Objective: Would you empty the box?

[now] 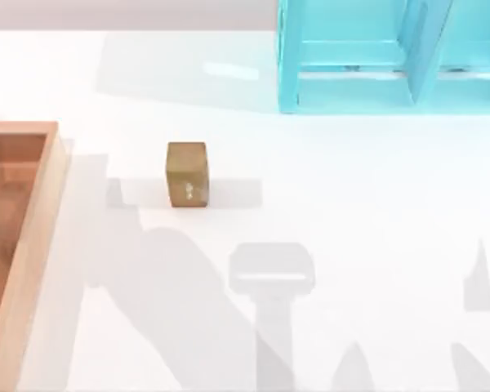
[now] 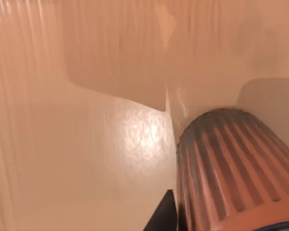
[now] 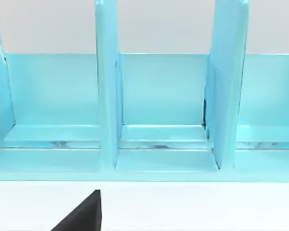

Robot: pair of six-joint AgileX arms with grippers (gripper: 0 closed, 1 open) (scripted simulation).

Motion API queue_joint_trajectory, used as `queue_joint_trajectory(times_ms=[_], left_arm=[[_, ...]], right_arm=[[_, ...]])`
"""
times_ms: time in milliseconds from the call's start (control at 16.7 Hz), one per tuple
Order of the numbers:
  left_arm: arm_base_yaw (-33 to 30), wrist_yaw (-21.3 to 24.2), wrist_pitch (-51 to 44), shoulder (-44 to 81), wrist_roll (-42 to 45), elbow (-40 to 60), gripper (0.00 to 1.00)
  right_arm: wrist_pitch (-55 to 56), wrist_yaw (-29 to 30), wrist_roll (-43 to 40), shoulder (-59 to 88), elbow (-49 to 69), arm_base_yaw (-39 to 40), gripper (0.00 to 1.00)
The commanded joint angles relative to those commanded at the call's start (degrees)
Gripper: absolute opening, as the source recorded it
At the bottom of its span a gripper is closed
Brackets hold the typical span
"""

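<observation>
White and bare, our bench [image 1: 351, 245] carries the box [image 1: 33, 245] at its left edge, partly cut off by the top view, its reddish floor ringed by a paler rim. A small tan cube [image 1: 187, 174] stands on the bench just right of the box, outside it; we judge it needs no further handling. A turquoise shelf unit [image 1: 351, 73] sits at the far right.

From our left wrist view, a ribbed cylinder [image 2: 231, 168] lies close under the camera against the box's floor [image 2: 86, 144], so we judge the left arm is down inside the box to lift this item out. Whether the left tool grips it we cannot tell.

Our right arm hangs parked facing the shelf compartments [image 3: 164, 96]; its tool's state is also unclear.
</observation>
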Motion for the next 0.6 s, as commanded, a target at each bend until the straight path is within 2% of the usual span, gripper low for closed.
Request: queue_joint_trajectory(times_ms=[300,600], left_arm=[[-0.64,-1.95,-3.41,-2.08,-0.75,4.01,0.0],[-2.42,-3.78,-13.71,-5.73,0.03,14.49,0.0]], right_arm=[[0.0,0.0,0.0,0.0,0.0,0.0,1.0],[0.0,0.0,0.0,0.0,0.0,0.0,1.0]])
